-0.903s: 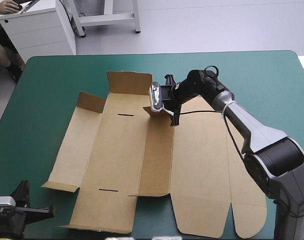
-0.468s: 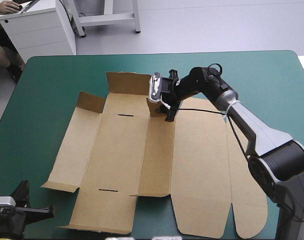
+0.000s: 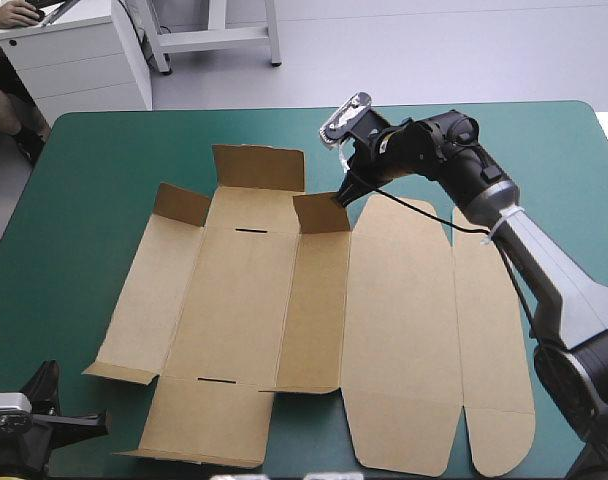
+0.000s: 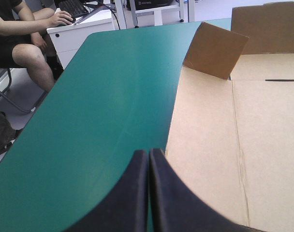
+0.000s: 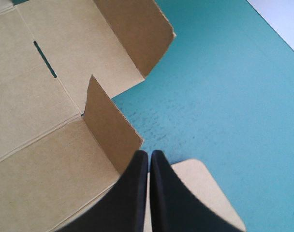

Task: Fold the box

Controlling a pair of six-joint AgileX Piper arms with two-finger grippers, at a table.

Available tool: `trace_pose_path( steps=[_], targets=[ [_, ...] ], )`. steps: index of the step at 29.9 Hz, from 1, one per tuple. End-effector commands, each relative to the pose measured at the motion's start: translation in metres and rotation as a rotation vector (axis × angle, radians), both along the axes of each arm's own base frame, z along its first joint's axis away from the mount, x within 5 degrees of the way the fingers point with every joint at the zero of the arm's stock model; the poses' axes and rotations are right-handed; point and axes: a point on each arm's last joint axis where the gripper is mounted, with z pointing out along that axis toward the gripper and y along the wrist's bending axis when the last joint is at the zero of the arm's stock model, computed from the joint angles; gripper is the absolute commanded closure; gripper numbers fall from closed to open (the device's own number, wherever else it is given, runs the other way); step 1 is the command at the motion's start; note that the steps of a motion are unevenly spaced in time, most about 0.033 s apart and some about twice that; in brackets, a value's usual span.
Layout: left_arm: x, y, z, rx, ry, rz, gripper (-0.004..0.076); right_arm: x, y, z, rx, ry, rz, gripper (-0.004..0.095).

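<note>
Box (image 3: 384, 330) lies opened out, mostly flat, at the middle of the teal-green desk (image 3: 104, 160); a short flap (image 3: 321, 213) stands upright on its 12 o'clock edge; right claw (image 3: 339, 198), fingers together, hangs beside that flap's corner; left claw (image 4: 149, 152), also pressed together, sits at the desk's 7 o'clock corner.

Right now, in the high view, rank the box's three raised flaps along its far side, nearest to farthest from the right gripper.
1. Middle flap, just beside the right gripper.
2. Tall flap, on the box's far edge.
3. Corner flap, toward the table's left.
</note>
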Motion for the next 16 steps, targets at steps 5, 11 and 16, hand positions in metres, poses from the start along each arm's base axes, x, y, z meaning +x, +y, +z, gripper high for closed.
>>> trace_pose_path(
  steps=[5, 11, 16],
  targets=[
    [-0.003, -0.001, 0.012, -0.002, -0.107, -0.008, 0.073, -0.035, -0.03, 0.052, 0.121, -0.009, -0.237, 0.0928],
    [-0.003, -0.001, 0.012, -0.002, -0.107, -0.008, 0.0532, -0.075, -0.061, 0.057, 0.112, -0.042, -0.342, 0.0928],
    [-0.003, 0.0, 0.012, 0.001, -0.107, -0.007, 0.0185, -0.116, -0.082, 0.049, 0.153, -0.056, -0.363, 0.0928]
  ],
)
